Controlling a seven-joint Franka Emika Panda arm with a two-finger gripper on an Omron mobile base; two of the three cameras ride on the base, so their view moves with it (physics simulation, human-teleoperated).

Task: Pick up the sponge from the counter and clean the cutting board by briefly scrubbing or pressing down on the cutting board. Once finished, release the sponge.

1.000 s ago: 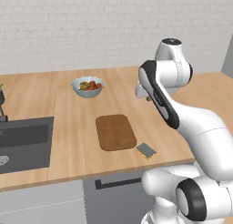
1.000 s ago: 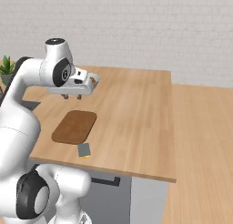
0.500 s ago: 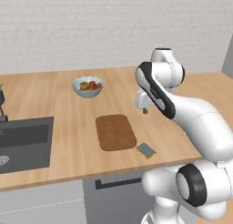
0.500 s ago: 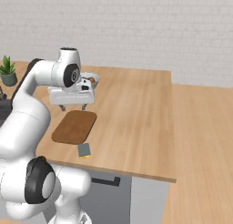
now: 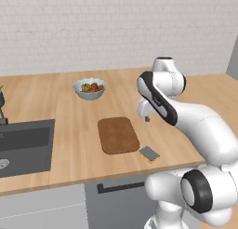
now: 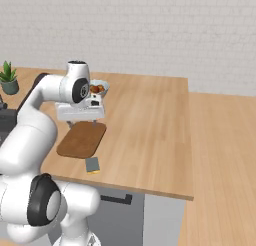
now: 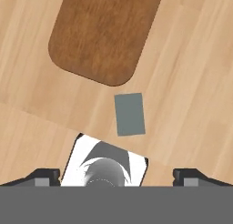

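Observation:
The sponge (image 5: 149,154) (image 6: 92,165) (image 7: 129,114) lies flat on the counter (image 5: 69,125), grey-green face up, close to the front edge and just off a corner of the cutting board (image 5: 118,135) (image 6: 81,140) (image 7: 104,34). The board is a dark reddish-brown rectangle with rounded corners and nothing on it. My gripper (image 5: 146,115) (image 6: 81,123) (image 7: 116,175) hangs high above the front of the counter near the board's near right corner, pointing down. Its fingertips (image 7: 45,175) stand wide apart with nothing between them. The sponge is well below the hand, untouched.
A bowl (image 5: 89,88) (image 6: 98,87) of fruit stands behind the board. The dark sink (image 5: 23,146) is set in the counter to the left. A potted plant (image 6: 8,77) stands at the far left. The counter's front edge runs just past the sponge.
The jaws have spread from partly closed to wide apart. The hand has moved a little outward and down, from higher up and nearer the robot's base to above the sponge's area.

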